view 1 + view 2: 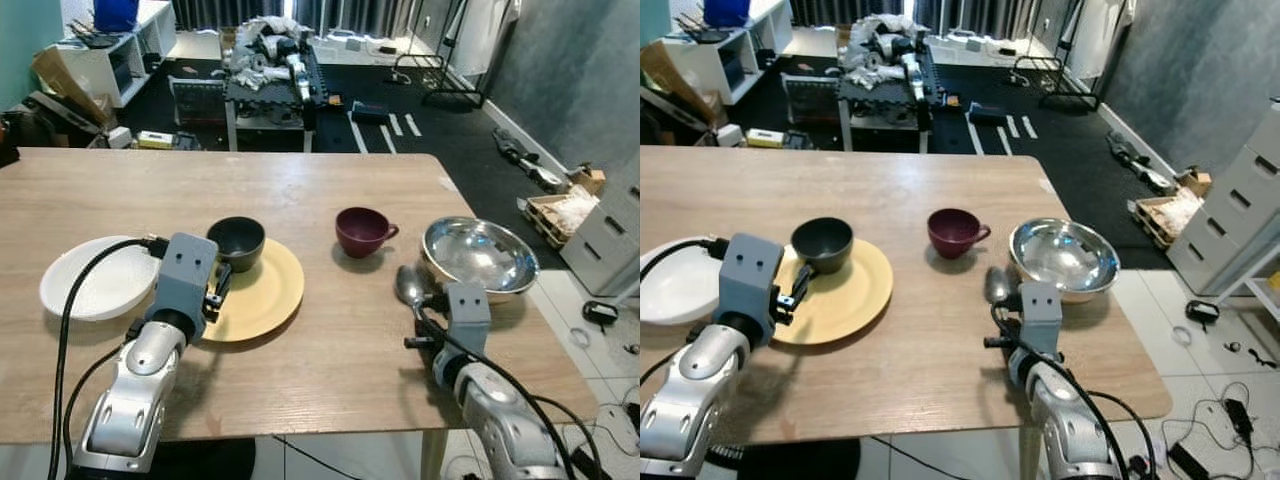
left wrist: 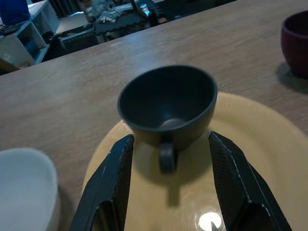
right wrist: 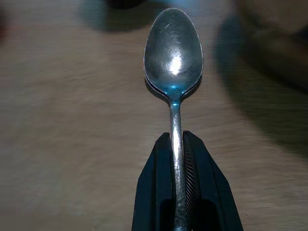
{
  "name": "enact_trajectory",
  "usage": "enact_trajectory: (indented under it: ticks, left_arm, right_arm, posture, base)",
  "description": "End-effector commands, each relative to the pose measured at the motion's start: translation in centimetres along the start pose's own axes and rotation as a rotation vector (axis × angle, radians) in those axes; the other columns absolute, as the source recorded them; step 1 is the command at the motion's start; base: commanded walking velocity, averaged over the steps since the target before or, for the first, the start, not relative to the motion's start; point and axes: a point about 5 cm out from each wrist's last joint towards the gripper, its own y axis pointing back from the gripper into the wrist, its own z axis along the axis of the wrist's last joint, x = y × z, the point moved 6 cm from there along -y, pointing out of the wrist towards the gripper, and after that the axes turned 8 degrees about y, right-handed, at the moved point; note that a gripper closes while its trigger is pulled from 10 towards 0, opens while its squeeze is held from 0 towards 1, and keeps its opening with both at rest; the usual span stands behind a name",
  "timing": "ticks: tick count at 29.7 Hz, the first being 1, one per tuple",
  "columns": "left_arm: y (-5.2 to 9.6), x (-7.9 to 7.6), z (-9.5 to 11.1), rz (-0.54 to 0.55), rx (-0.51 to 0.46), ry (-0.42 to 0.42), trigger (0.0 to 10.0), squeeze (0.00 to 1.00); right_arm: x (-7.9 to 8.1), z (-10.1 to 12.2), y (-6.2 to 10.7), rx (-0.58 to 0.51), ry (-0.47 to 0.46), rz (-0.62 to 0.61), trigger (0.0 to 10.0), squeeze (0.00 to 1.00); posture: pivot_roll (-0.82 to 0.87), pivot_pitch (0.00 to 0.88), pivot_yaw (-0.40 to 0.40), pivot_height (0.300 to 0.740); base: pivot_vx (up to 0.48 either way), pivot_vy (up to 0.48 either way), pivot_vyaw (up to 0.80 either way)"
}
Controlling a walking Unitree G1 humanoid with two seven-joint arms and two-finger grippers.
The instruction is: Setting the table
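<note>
Now, right gripper [image 3: 179, 159] clamping shiny steel spoon [image 3: 173, 53], left gripper [image 2: 166, 166] wide around black cup [image 2: 166, 103].

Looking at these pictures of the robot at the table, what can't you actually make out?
- Spoon handle's end: out of frame, right wrist view.
- Whether the spoon touches the table: cannot tell.
- White plate: partly covered by the left arm's cable, left eye view.
- Clutter on the far bench: too small to identify.
</note>
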Motion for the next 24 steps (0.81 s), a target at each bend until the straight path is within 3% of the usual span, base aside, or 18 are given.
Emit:
enact_trajectory:
  ticks: [1,8,15,16,17,24]
  left_arm:
    - [-0.2,-0.1,-0.6,-0.004,0.026,-0.004,10.0,0.0]
    - [-0.3,-0.3,-0.6,-0.006,0.024,-0.002,10.0,0.0]
    - [-0.4,-0.4,-0.5,-0.009,0.02,0.0,10.0,0.0]
    - [-0.4,-0.4,-0.5,-0.011,0.019,-0.002,10.0,0.0]
    - [-0.4,-0.4,-0.5,-0.011,0.018,-0.002,10.0,0.0]
    - [-0.5,-0.4,-0.4,-0.013,0.015,-0.002,10.0,0.0]
  right_arm:
    - [2.2,-3.2,0.5,0.12,-0.005,0.109,10.0,0.0]
    - [2.7,-2.1,0.8,0.076,0.008,0.165,10.0,0.0]
    - [1.7,2.1,0.7,-0.094,-0.021,0.143,10.0,0.0]
    - [1.3,4.0,0.9,-0.16,-0.021,0.131,10.0,0.0]
    - [1.2,4.6,0.9,-0.18,-0.018,0.128,10.0,0.0]
    - [0.4,6.0,1.3,-0.214,0.049,0.111,10.0,0.0]
  posture:
    - [-0.02,0.0,0.045,0.74]
    - [-0.02,0.0,0.043,0.74]
    - [-0.02,0.0,0.046,0.74]
    - [-0.02,0.0,0.047,0.74]
    - [-0.02,0.0,0.047,0.74]
    - [-0.02,0.0,0.046,0.74]
  base:
    - [0.0,0.0,0.0]
    - [0.0,0.0,0.0]
    - [0.0,0.0,0.0]
    - [0.0,0.0,0.0]
    - [0.0,0.0,0.0]
    - [0.0,0.0,0.0]
